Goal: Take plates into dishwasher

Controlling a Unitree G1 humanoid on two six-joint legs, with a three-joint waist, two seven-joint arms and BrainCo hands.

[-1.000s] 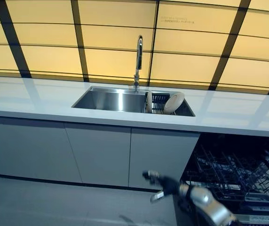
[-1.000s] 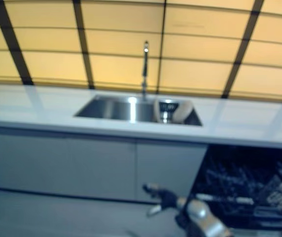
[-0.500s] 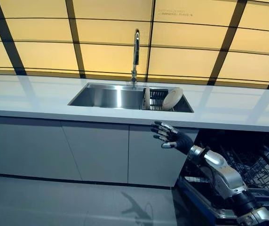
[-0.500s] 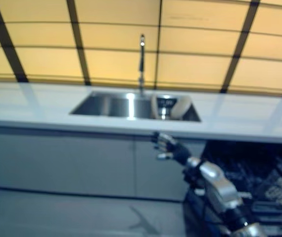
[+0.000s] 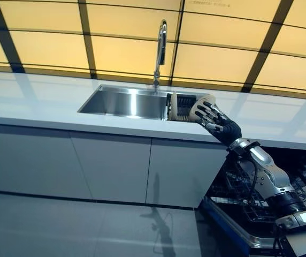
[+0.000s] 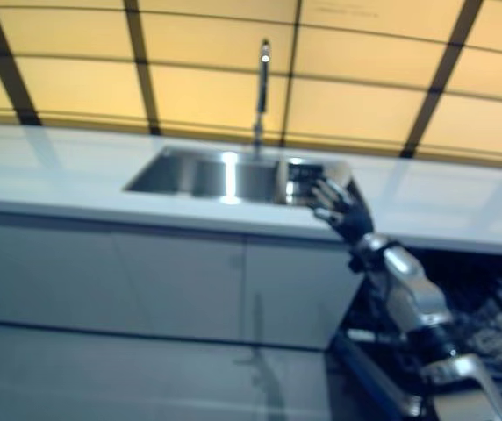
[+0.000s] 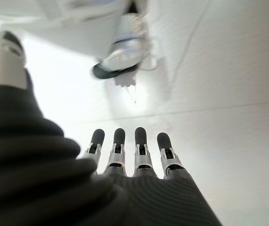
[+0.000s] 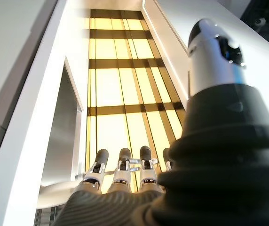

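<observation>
Stainless-steel sink [image 5: 122, 101] set in a long white countertop [image 5: 40, 104], with a tall chrome tap [image 5: 160, 51] behind it and a wall of amber panels with dark frames. A round cream plate [image 5: 199, 105] stands tilted on edge in a dark wire rack [image 5: 183, 105] at the right end of the sink basin; a 2nd plate edge may stand just beside it, but this cannot be told for certain.

The right hand [image 5: 213, 116] reaches up from the lower right, its fingers spread wide and straight, with dark tips at or just in front of the plate's face. Whether they touch it cannot be told; nothing is curled round the rim. The right wrist view shows the same straight fingers [image 8: 119, 176] with a pale curved edge, probably the plate, just past them.

The left hand [image 7: 139, 183] appears only in its own wrist view, fingers straight and holding nothing, facing a pale surface.

Below the counter at right, the open dishwasher shows its dark wire basket [image 5: 249, 195], with no plates visible in it.

Step in hand: the approach to the 1st plate. The next move probably calls for closing fingers and thumb across the rim, then lifting the plate clear of the rack's wires before lowering it toward the basket.
</observation>
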